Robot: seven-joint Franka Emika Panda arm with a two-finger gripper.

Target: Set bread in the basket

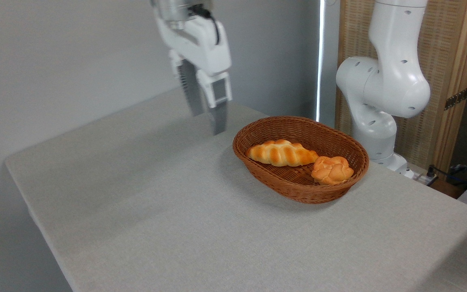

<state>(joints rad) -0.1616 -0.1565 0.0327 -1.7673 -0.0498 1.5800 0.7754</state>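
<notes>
The worktop (217, 227) lay before us, a wicker basket on it. The bread (332, 170) sat inside the basket (258, 168) beside a twisted loaf (281, 153), so we judged the task done; the gripper (207, 117) hung released, grasping nothing.

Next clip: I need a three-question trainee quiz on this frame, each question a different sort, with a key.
1. True or false: the round bun lies inside the basket.
2. What is the gripper holding?
A. the bun
B. the twisted loaf
C. nothing
3. Fill in: the twisted loaf lies to the ____ of the bun, as the picture shows it.

Key
1. True; it rests at the basket's right end.
2. C; the gripper hangs empty above the table, left of the basket, its fingers apart.
3. left
</notes>
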